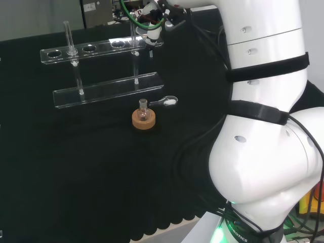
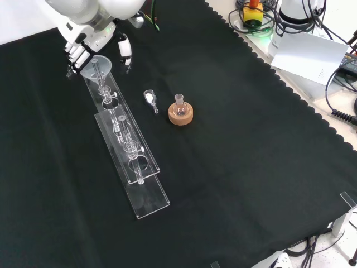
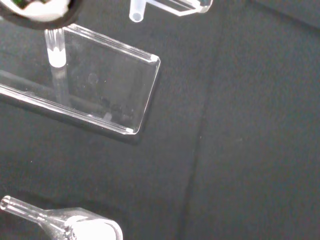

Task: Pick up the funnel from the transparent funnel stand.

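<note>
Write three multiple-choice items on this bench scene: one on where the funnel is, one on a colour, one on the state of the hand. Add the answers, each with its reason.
1. Where is the clear glass funnel?
A. In the end hole of the transparent plastic funnel stand, by the hand
B. Lying on the black cloth
C. On the cork ring

2. What colour is the ring stand under the small glass flask?
A. Red
B. Cork brown
C. Blue

3. How is the black and white hand placed?
A. Far from the stand, over the cork ring
B. At the funnel's rim, with fingers beside its cone
C. Resting flat on the cloth

Answers: 1 A, the front view shows its stem passing down through the stand's end hole. 2 B, both the head and front views show a tan cork ring. 3 B, the front view shows fingers against the cone's edge; whether they grip cannot be told.
</note>
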Robot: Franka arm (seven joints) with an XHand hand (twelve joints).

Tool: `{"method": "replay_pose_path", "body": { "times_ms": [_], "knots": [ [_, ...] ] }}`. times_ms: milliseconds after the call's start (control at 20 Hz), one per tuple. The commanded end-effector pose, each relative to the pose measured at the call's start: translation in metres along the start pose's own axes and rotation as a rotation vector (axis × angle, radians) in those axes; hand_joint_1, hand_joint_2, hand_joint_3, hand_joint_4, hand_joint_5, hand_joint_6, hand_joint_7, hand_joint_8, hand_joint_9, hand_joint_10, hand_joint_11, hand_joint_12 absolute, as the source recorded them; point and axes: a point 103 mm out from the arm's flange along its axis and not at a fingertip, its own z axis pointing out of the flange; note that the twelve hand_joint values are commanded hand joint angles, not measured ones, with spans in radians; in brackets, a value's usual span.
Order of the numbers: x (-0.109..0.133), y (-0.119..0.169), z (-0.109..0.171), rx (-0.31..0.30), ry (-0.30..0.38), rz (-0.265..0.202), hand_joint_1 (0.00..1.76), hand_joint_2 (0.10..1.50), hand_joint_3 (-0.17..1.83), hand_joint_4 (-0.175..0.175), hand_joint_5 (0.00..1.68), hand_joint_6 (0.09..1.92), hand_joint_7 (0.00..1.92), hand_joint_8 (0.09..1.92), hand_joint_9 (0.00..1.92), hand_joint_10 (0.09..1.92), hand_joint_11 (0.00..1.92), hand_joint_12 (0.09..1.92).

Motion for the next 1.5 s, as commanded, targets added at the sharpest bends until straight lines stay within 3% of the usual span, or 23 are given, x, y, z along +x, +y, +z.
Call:
{"method": "replay_pose_path", "body": {
  "times_ms": [50,550,950,1300,1500],
  "knots": [
    [0.0,-0.002,-0.005,-0.023,-0.013,0.006,0.74,0.61,0.52,-0.023,0.17,0.09,0.12,0.71,0.29,0.77,0.18,1.41],
    [-0.001,-0.004,-0.006,-0.042,-0.045,0.017,0.76,0.62,0.54,-0.023,0.27,0.09,0.17,0.72,0.34,0.75,0.18,1.4],
    [-0.001,-0.007,-0.01,-0.078,-0.082,0.041,0.78,0.66,0.58,-0.013,0.51,0.13,0.28,0.7,0.45,0.68,0.22,1.37],
    [-0.005,-0.017,-0.024,-0.119,-0.1,0.058,0.79,0.69,0.58,-0.01,0.45,0.51,0.32,0.69,0.5,0.62,0.25,1.36],
    [-0.007,-0.025,-0.034,-0.128,-0.112,0.068,0.79,0.69,0.59,-0.01,0.42,0.6,0.32,0.7,0.5,0.62,0.25,1.36]
  ]
}}
